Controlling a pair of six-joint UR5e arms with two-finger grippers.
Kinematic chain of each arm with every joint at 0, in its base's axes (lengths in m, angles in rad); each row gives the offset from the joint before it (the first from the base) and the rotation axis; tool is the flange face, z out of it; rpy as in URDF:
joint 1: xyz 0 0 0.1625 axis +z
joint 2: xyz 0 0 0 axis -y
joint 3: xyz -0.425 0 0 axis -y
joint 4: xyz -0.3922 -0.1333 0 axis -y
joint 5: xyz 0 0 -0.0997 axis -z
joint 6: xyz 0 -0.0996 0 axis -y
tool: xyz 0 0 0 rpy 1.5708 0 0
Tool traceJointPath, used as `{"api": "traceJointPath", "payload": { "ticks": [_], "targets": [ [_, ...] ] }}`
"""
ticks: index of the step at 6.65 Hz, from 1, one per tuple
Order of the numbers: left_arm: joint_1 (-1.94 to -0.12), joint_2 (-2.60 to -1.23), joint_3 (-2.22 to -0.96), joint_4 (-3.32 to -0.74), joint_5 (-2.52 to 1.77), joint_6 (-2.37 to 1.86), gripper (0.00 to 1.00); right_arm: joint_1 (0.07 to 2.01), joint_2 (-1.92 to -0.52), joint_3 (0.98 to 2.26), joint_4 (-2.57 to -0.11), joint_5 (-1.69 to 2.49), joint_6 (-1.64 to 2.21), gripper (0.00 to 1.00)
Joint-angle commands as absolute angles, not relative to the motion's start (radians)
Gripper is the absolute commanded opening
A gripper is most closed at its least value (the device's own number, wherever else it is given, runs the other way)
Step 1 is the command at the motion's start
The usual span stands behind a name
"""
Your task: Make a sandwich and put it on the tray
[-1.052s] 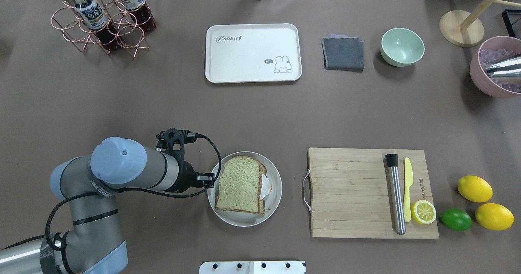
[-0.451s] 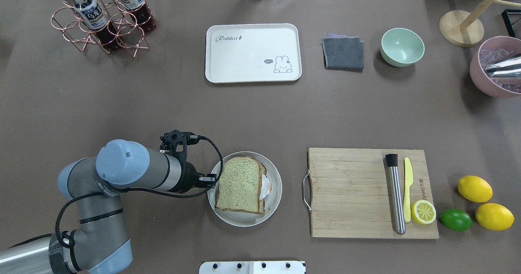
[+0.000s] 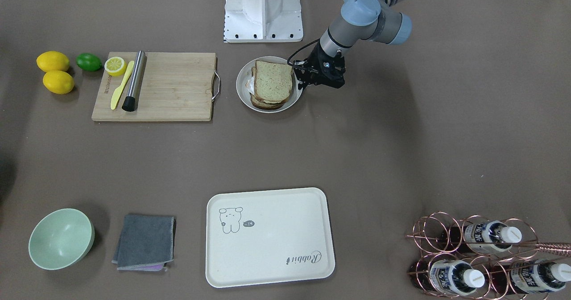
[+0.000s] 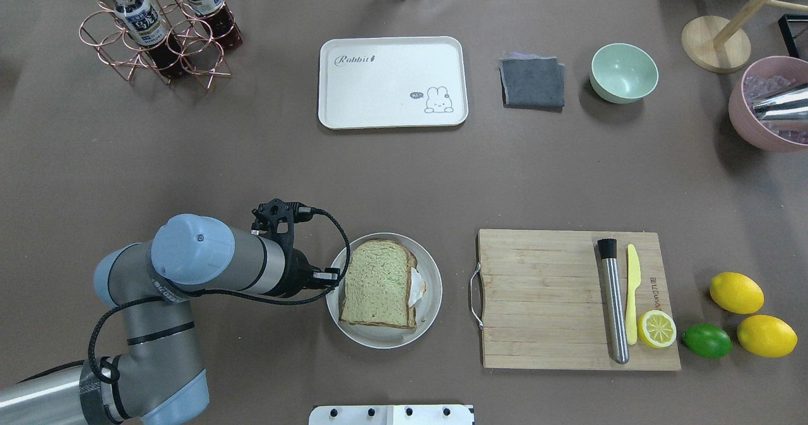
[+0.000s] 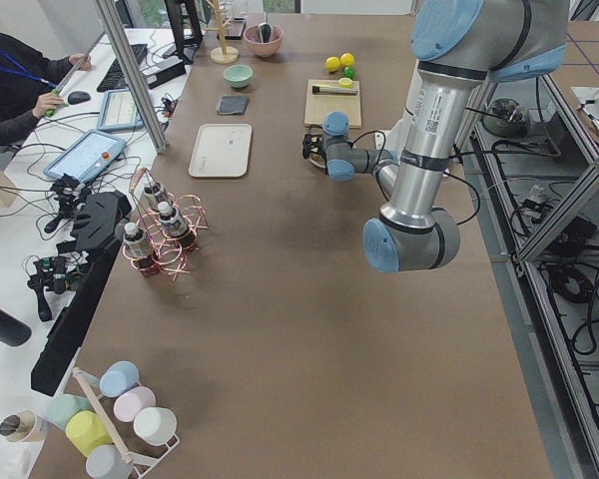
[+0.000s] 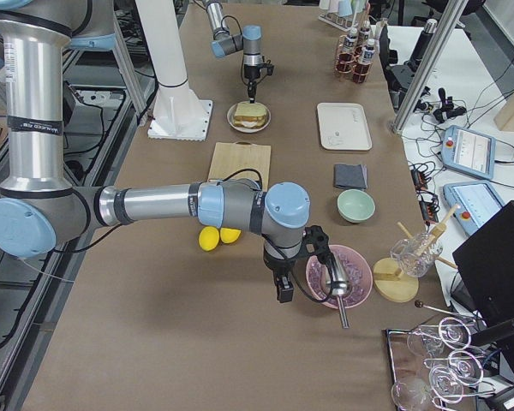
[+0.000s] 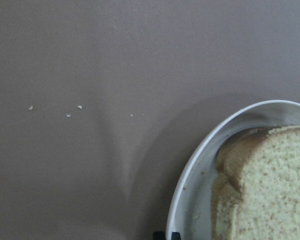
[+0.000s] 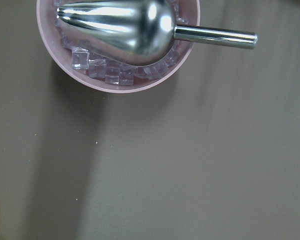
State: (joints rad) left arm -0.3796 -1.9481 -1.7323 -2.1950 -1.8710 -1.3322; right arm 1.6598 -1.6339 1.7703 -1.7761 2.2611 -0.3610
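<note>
The sandwich (image 4: 379, 283), speckled bread with egg white showing at its right edge, lies on a round white plate (image 4: 431, 299). My left gripper (image 4: 333, 276) is at the plate's left rim. In the left wrist view its tips (image 7: 166, 235) sit close together on the rim (image 7: 190, 190), shut on it. The cream tray (image 4: 391, 84) lies empty at the far side of the table. My right gripper (image 6: 283, 291) shows only in the exterior right view, beside a pink bowl (image 6: 330, 282); I cannot tell whether it is open or shut.
A wooden cutting board (image 4: 543, 299) with a steel muddler, yellow knife and lemon half lies right of the plate. Lemons and a lime (image 4: 707, 341) are beyond it. A grey cloth (image 4: 532, 83), green bowl (image 4: 623, 72) and bottle rack (image 4: 158, 30) stand at the far edge.
The left gripper has shifted slightly to the right, and the plate with the sandwich has moved right with it. The sandwich has turned a little on the plate.
</note>
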Motion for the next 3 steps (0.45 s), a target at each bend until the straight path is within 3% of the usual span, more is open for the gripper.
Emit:
{"api": "traceJointPath", "payload": {
  "ticks": [1,3],
  "targets": [
    [-0.412,-1.956,-1.755,-2.195,-1.885,-1.330,0.00,1.660,-1.637,1.769,-1.775,2.261,-0.360,1.00],
    [-0.525,-1.991,-1.743,-2.195,-2.021,-1.327,0.00,1.660,-1.657,1.764,-1.772,2.263,-0.362,1.00]
  ]
}}
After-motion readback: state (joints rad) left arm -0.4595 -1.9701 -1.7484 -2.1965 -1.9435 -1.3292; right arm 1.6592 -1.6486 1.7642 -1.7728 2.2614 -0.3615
